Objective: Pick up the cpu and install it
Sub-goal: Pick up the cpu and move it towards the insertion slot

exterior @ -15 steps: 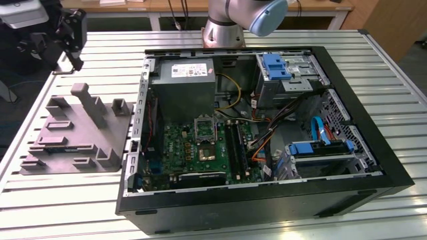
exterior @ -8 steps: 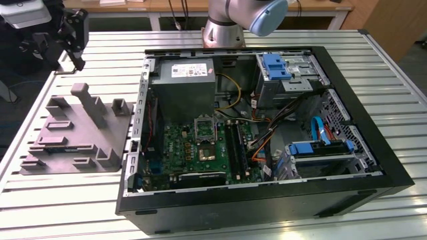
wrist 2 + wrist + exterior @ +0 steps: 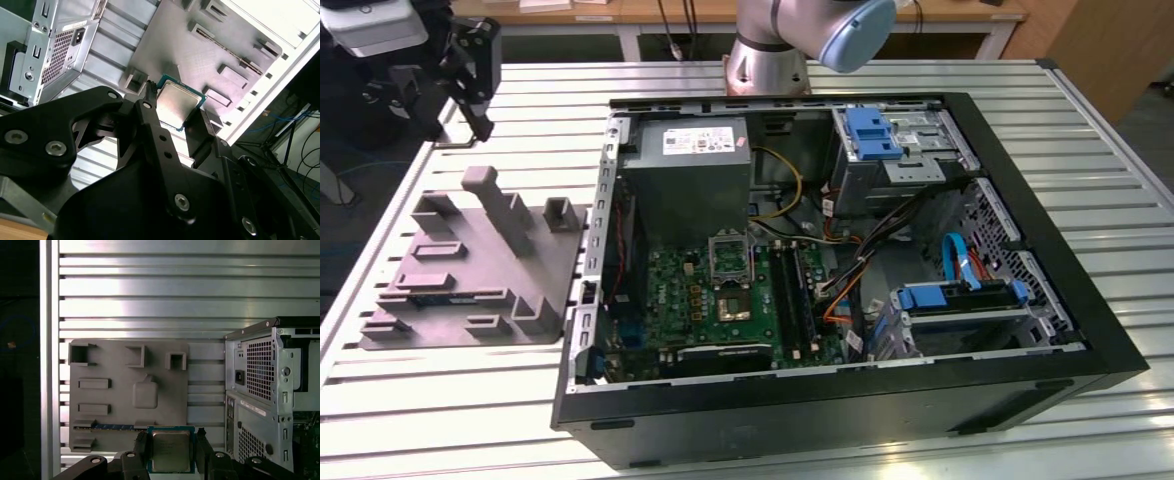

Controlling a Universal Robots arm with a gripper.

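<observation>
The cpu (image 3: 171, 451), a thin square chip with a silvery top and a green edge, is pinched between my black fingers (image 3: 141, 446). In the second wrist view the cpu (image 3: 176, 101) is gripped by two opposite edges, and my gripper (image 3: 175, 112) is shut on it. In the exterior view my gripper (image 3: 478, 112) hangs high at the far left, above the table and beyond the grey tray (image 3: 467, 270), well away from the case. The motherboard's metal-framed socket (image 3: 728, 256) lies inside the open computer case (image 3: 854, 400).
The grey plastic tray with upright posts (image 3: 125, 390) lies on the slatted metal table (image 3: 150, 285), below my gripper. The case's rear wall (image 3: 260, 390) stands beside it. Inside the case are a power supply (image 3: 687, 160), drive cages (image 3: 894, 140) and cables (image 3: 854, 280).
</observation>
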